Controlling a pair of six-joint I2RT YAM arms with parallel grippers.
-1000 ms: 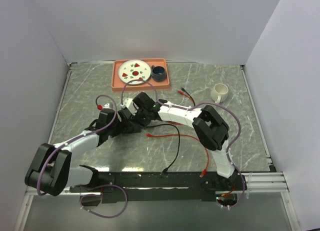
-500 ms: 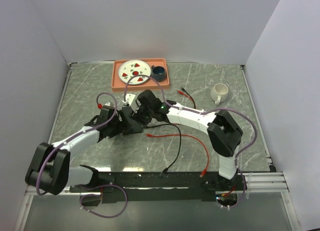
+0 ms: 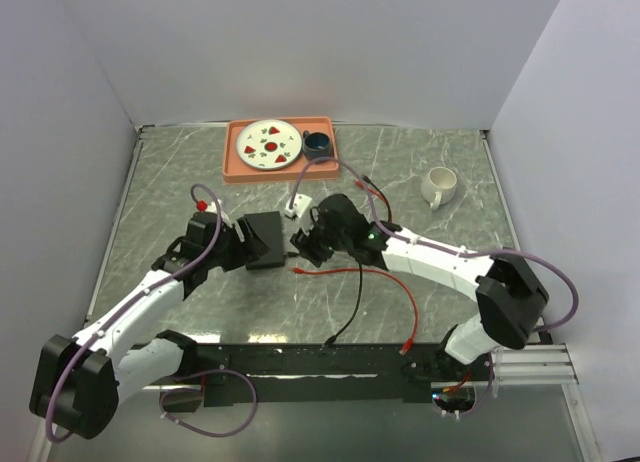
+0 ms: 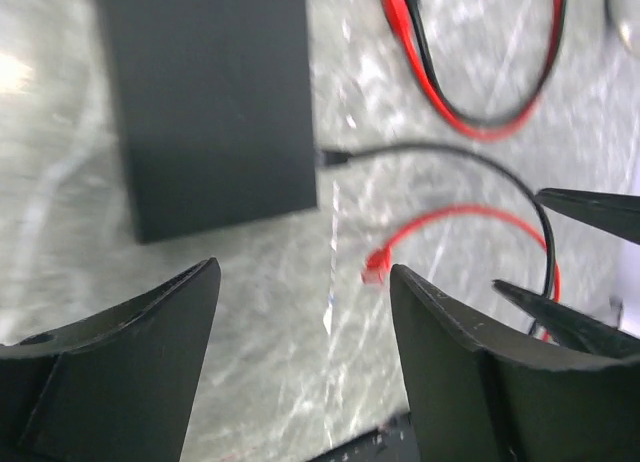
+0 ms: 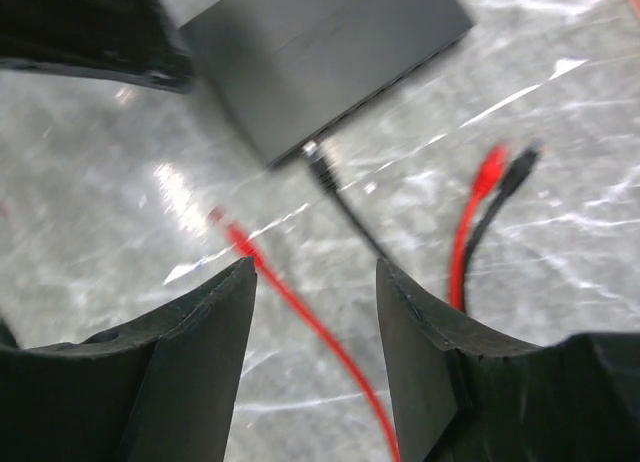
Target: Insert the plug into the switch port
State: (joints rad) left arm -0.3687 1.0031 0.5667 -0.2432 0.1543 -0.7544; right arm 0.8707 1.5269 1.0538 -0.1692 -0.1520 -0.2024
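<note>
The switch (image 3: pixel 265 239), a flat matte-black box, lies on the marble table; it also shows in the left wrist view (image 4: pixel 210 102) and the right wrist view (image 5: pixel 320 52). A black plug (image 4: pixel 331 158) on a black cable sits against the switch's side edge (image 5: pixel 316 164); how deep it goes is not visible. A loose red plug (image 3: pixel 298 270) lies just in front of it (image 4: pixel 375 268) (image 5: pixel 222 222). My left gripper (image 3: pixel 240 247) (image 4: pixel 303 282) is open and empty at the switch's left end. My right gripper (image 3: pixel 303 247) (image 5: pixel 315 272) is open and empty just right of the switch, over the red cable.
An orange tray (image 3: pixel 232 167) at the back holds a plate (image 3: pixel 268 142) and a blue cup (image 3: pixel 318 144). A white mug (image 3: pixel 438 185) stands at the right. A small white block (image 3: pixel 297 204) sits on my right gripper. Spare red and black cables (image 3: pixel 372 189) lie nearby.
Both grippers have moved up, the right one also a little to the right. The switch's top now shows, with the black plug at its edge.
</note>
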